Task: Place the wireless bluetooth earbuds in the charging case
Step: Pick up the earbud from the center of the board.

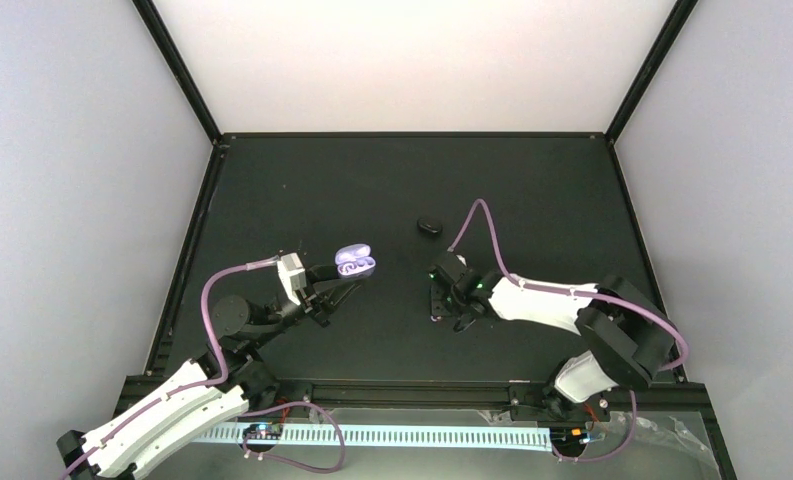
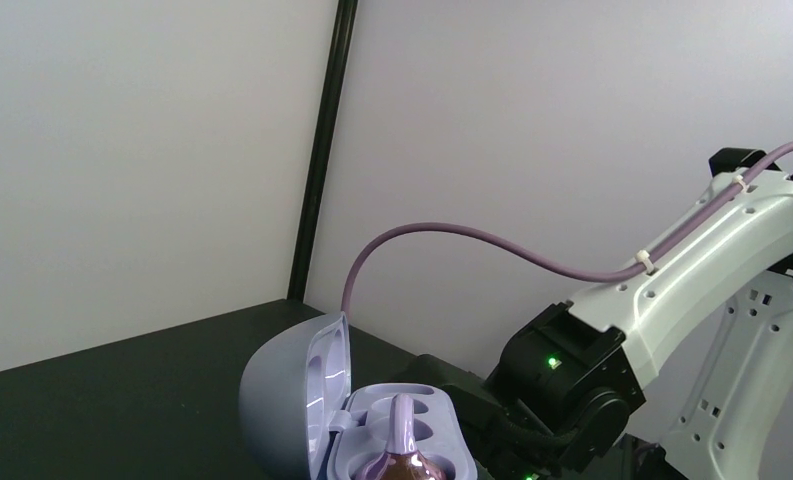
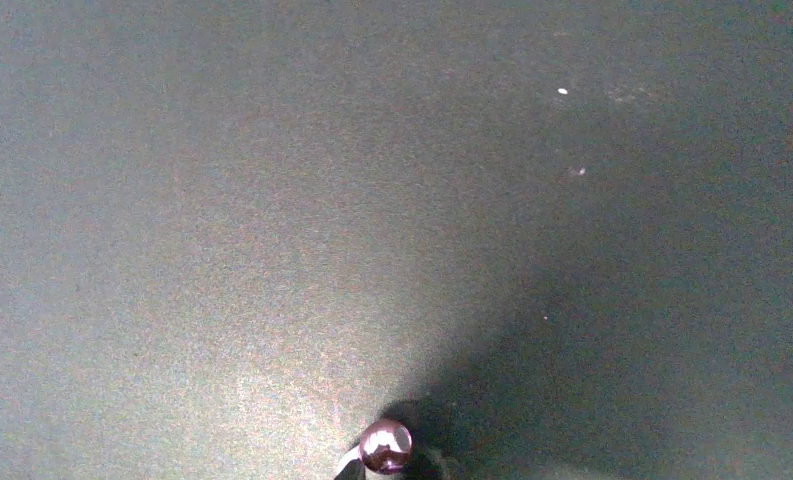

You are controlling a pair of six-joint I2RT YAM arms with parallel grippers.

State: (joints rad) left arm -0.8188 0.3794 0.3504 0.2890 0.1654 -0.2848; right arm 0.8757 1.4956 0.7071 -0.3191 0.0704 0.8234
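Lilac: two earbuds [image 3: 385,445], one case [image 2: 282,400]

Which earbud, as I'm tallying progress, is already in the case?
The earbud lying in the open case is the one. The other earbud is out on the table, at the right gripper.

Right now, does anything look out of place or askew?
The first earbud seems to lie askew in the open charging case, over the ridge between wells, not seated. The second earbud is on the table, outside it.
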